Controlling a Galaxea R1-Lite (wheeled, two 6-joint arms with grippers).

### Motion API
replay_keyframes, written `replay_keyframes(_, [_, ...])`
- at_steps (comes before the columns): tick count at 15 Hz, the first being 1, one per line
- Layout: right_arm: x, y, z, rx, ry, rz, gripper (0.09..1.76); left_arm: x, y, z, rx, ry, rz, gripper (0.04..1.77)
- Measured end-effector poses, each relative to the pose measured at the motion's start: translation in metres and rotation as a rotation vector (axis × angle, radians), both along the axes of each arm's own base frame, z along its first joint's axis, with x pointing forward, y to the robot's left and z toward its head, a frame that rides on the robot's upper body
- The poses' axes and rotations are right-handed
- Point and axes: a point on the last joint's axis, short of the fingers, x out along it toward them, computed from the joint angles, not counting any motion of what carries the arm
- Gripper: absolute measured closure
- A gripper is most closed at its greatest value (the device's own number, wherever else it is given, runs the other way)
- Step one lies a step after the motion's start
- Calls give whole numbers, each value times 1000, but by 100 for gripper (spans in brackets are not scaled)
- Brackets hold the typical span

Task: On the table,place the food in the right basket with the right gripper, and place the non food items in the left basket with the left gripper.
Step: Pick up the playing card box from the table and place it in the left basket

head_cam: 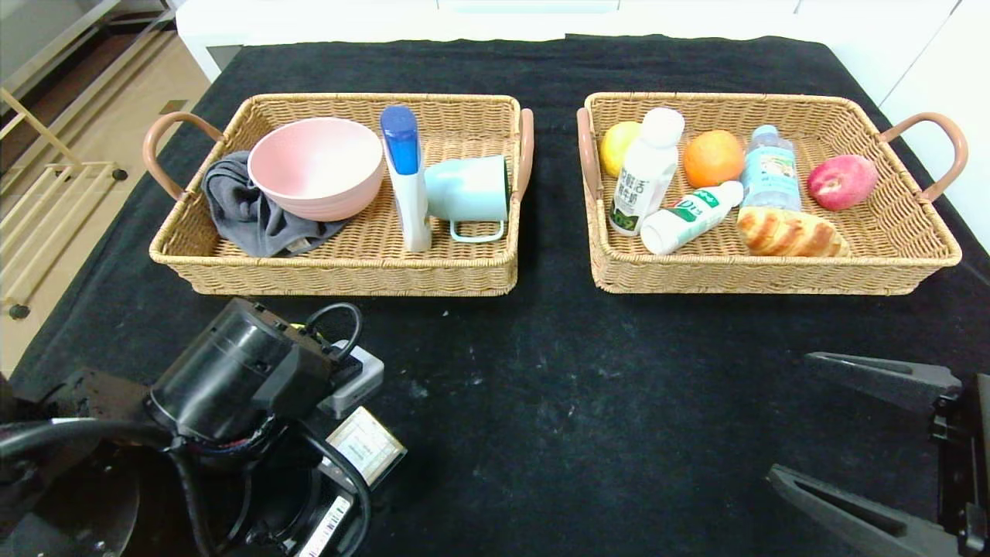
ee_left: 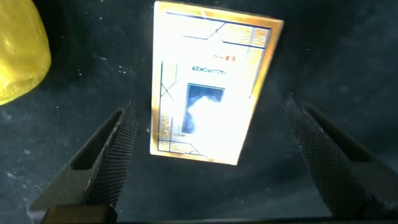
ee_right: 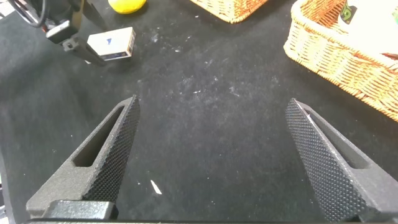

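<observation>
A small white box with gold edges (ee_left: 211, 87) lies flat on the black cloth near the table's front left (head_cam: 363, 445). My left gripper (ee_left: 210, 107) hangs open just above it, one finger on each side, touching nothing. A yellow fruit (ee_left: 18, 56) sits on the cloth close beside the box; the left arm hides it in the head view. My right gripper (head_cam: 790, 415) stands open over bare cloth at the front right. The left basket (head_cam: 332, 271) holds a pink bowl, a grey cloth, a blue-capped bottle and a pale blue mug. The right basket (head_cam: 773, 275) holds fruit, bottles and bread.
Both baskets stand side by side at the back of the table with a narrow gap between them. The table's edge (head_cam: 93, 255) runs down the left, with floor and a wooden rack beyond. Black cloth (head_cam: 580, 402) spans the front middle.
</observation>
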Motion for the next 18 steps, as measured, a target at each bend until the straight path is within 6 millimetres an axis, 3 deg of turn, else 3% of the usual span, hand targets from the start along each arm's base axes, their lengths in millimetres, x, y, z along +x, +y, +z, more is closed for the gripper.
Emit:
replay_keyframes(8, [0, 0, -1, -3, 4, 3, 14, 6, -5, -7, 8, 2, 3, 10])
replay_keyframes(10, [0, 0, -2, -4, 6, 3, 14, 6, -5, -10, 11, 9, 1, 47])
replay_keyframes(12, [0, 0, -2, -4, 6, 5, 14, 7, -5, -10, 13, 10, 2, 72])
replay_keyframes(18, [0, 1, -3, -8, 12, 6, 14, 7, -5, -11, 16, 12, 2, 77])
